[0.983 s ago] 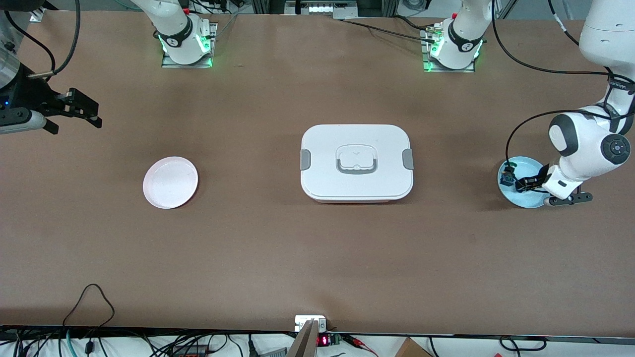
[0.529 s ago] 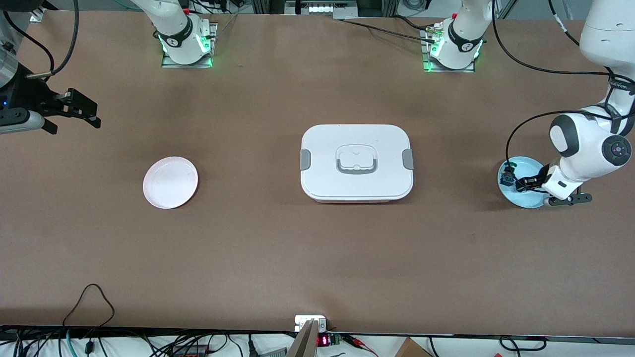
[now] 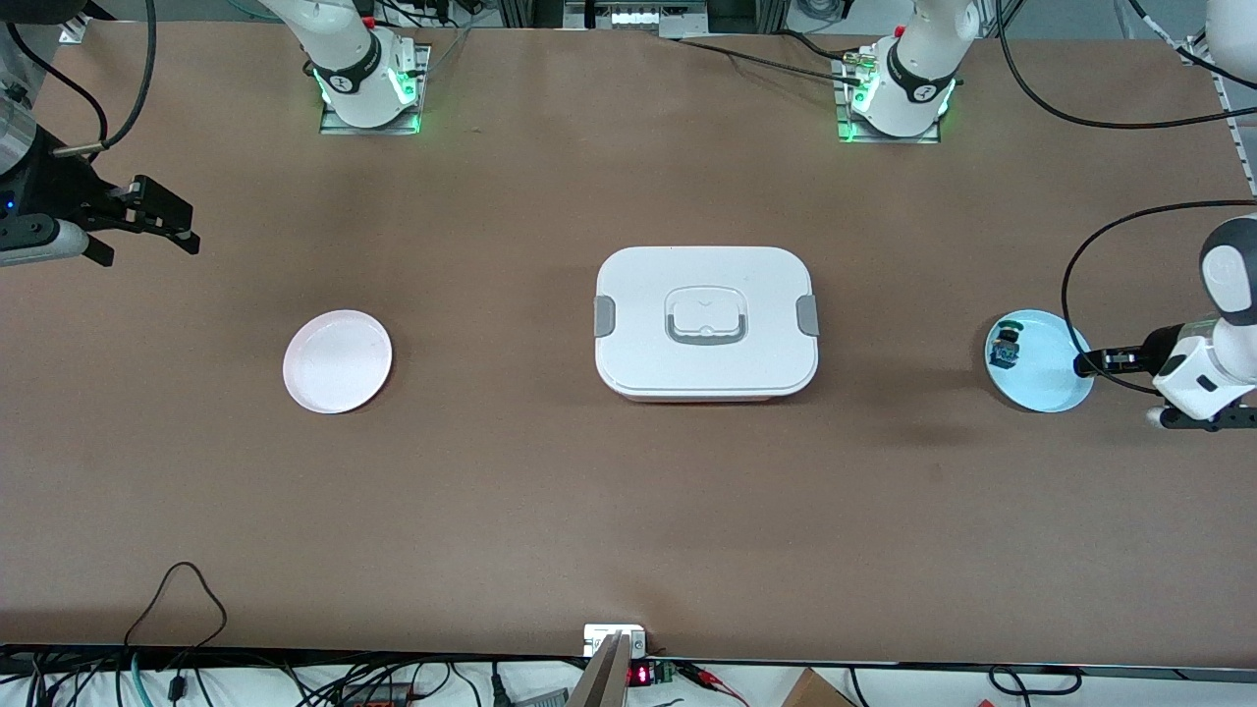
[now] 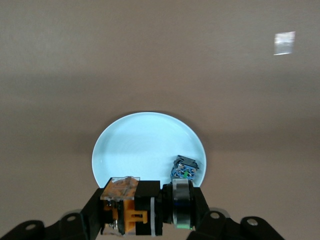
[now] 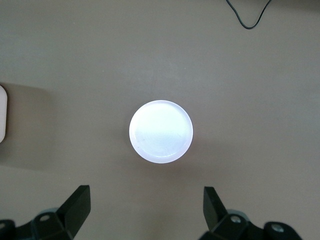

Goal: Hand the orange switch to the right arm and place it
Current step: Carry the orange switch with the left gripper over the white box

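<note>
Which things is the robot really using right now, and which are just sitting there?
Using:
- orange switch, held in the shut left claw over the blue plate
- right claw, open, waiting above the pink plate

Just sitting:
- green and blue part on the blue plate
- white lidded box

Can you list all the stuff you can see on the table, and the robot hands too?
Tiny black push-button switch with orange marks: one, held in the left gripper, above the blue plate's rim.
Small part with green and blue: one, lying on the blue plate.
Round light blue plate: one, toward the left arm's end of the table.
Round white plate: one, toward the right arm's end.
White lidded box with grey latches: one, mid-table.
Left gripper: shut on the switch.
Right gripper: open, waiting above the table.
</note>
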